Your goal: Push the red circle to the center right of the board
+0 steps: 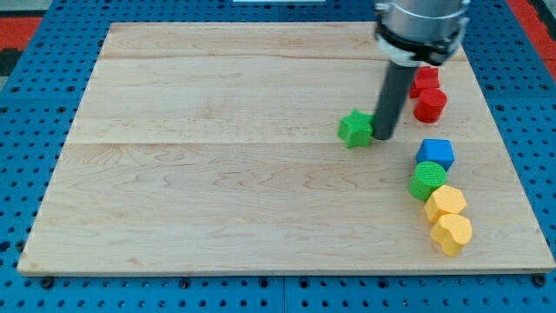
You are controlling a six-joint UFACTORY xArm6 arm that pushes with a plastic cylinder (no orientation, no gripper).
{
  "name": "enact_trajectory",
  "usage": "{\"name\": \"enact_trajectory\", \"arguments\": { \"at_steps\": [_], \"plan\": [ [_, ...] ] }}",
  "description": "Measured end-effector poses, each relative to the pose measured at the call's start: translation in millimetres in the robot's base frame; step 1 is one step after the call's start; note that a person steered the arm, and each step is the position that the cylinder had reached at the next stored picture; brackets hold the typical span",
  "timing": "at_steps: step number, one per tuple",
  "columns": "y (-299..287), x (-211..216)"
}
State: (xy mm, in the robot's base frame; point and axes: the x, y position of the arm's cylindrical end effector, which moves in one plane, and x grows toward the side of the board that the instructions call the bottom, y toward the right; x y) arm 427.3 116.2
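Note:
The red circle (430, 104) lies near the board's right edge, in the upper half of the view. A second red block (425, 80) of unclear shape sits just above it and touches it. My tip (382, 136) rests on the board left of the red circle, a short gap away. It is right beside a green star (355, 129), on that block's right side.
Below the red blocks, a column runs down the right side: a blue block (435, 154), a green circle (426, 180), a yellow block (446, 202) and a yellow heart (453, 232). The wooden board (217, 174) lies on a blue pegboard.

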Motion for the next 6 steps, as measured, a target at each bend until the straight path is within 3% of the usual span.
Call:
{"name": "enact_trajectory", "arguments": {
  "at_steps": [1,3,4,5,6],
  "plan": [
    [-47,-10],
    [133,-25],
    [138,-21],
    [196,-9],
    [213,40]
  ]
}}
